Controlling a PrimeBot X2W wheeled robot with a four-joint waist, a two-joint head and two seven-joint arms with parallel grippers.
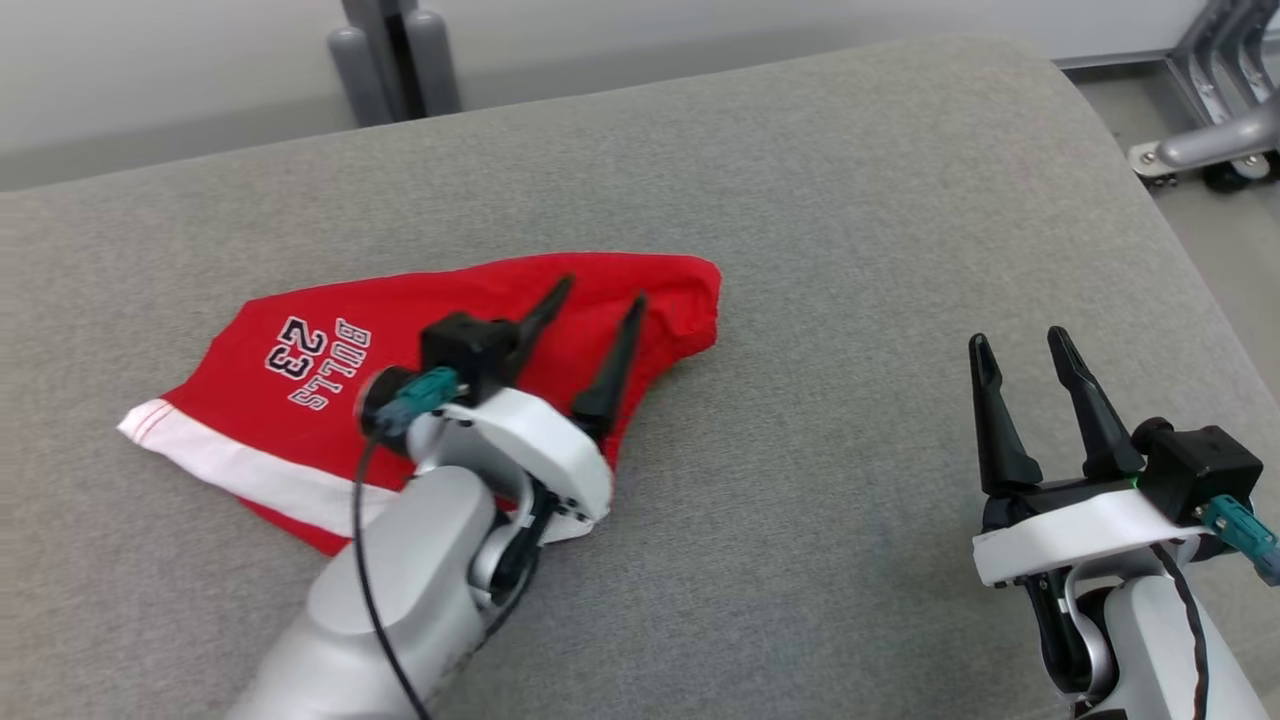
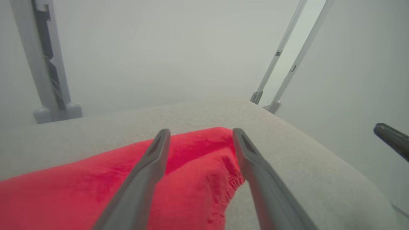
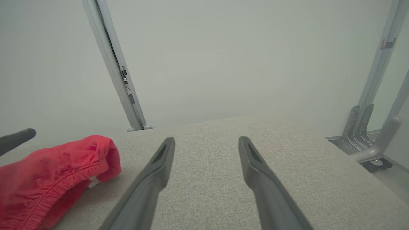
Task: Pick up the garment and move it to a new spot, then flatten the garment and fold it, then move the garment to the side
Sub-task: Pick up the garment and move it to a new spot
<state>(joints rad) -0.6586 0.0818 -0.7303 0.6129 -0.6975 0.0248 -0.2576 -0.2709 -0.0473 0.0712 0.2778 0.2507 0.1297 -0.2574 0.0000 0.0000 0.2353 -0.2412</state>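
On the left of the grey upholstered surface (image 1: 850, 200) lie folded red shorts (image 1: 420, 300) with a white hem band, printed "BULLS 23". The left hand (image 1: 601, 291) hovers over their elastic waistband, fingers spread, grasping nothing. The right hand (image 1: 1018, 338) is likewise released, well apart over bare fabric. Grey metal frame legs (image 1: 395, 55) stand behind.
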